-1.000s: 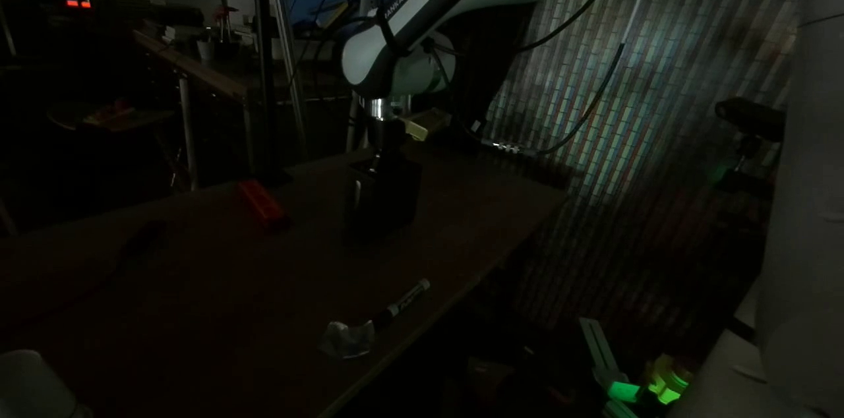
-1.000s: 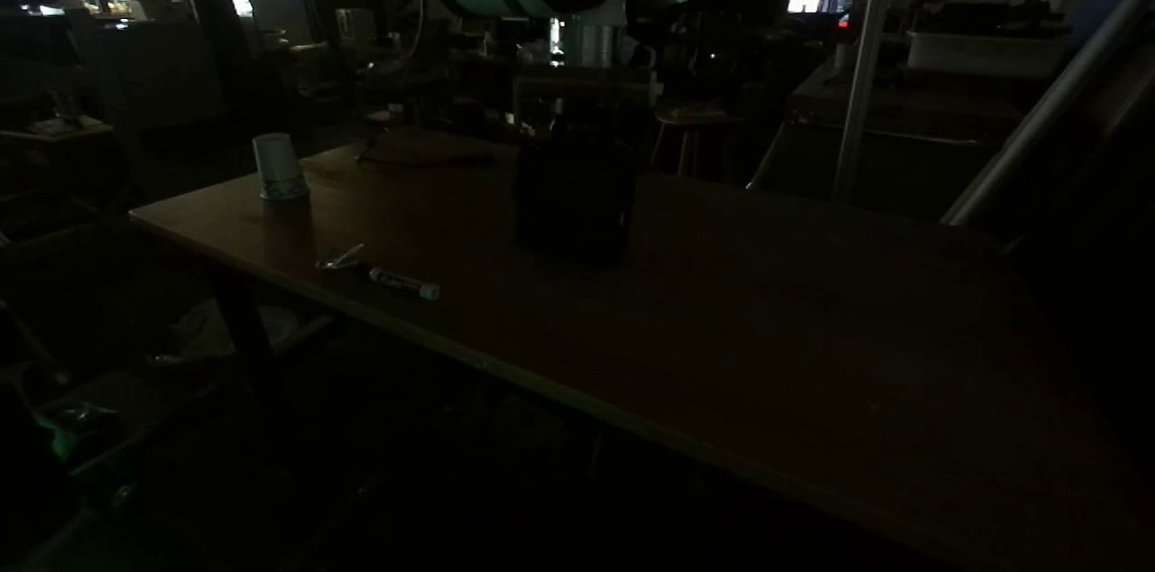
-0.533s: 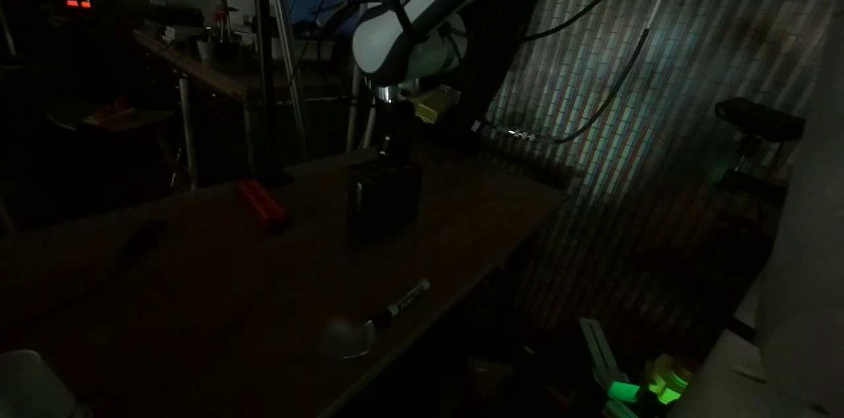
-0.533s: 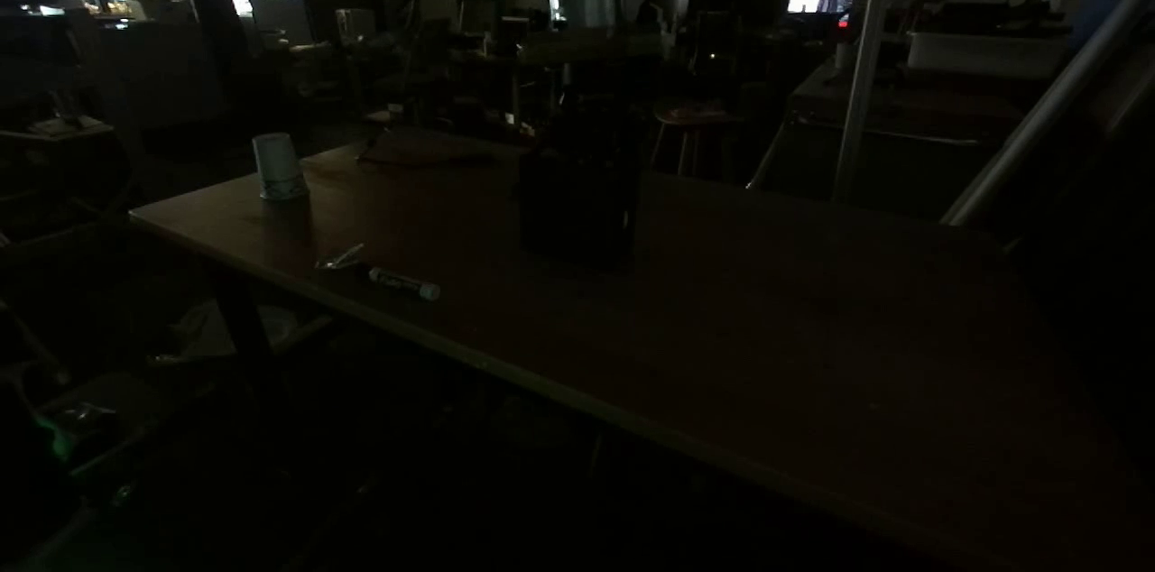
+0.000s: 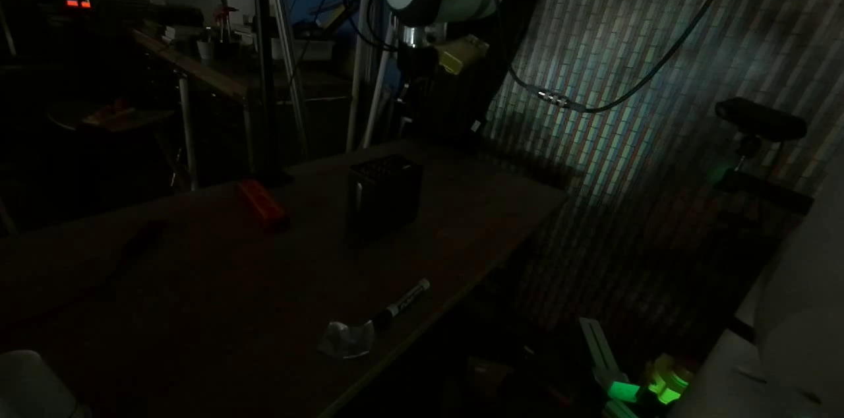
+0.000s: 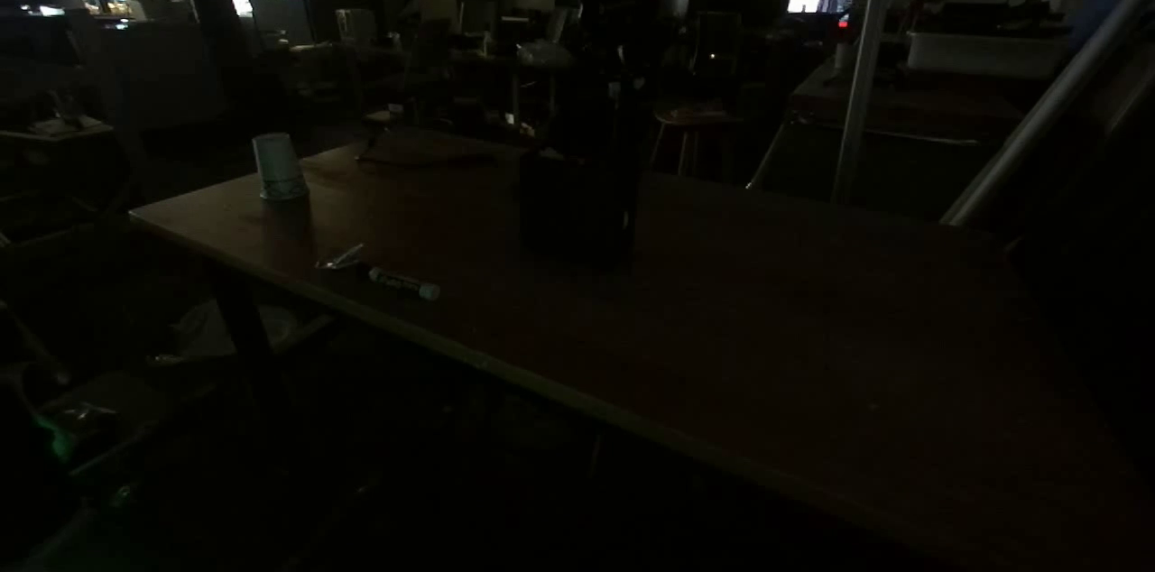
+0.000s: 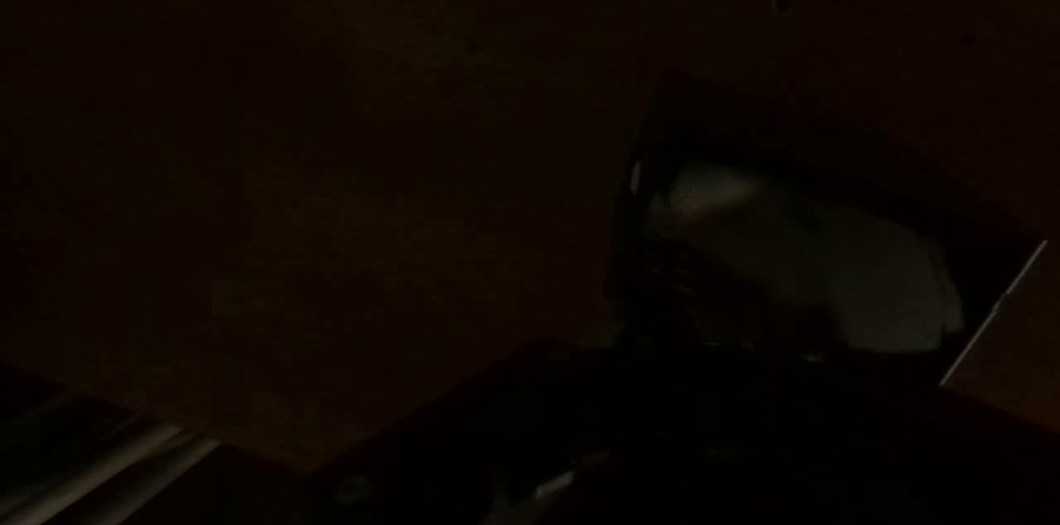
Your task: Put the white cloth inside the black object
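Up and away since half a second ago comes the gripper, now well clear of the boxy, straight-edged black object; too dark to tell how wide it stands or whether it grips anything. And there's the white cloth, a soft pale blur inside that object in the wrist view! Crumpled clear plastic and a slim marker lie on the reddish-brown table; a striped, corrugated backdrop glimmers behind.

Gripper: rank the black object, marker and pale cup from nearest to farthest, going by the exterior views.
1. Black object: standing on the table.
2. Marker: lying near the table's edge.
3. Pale cup: lower-left corner of an exterior view, partly cut off.
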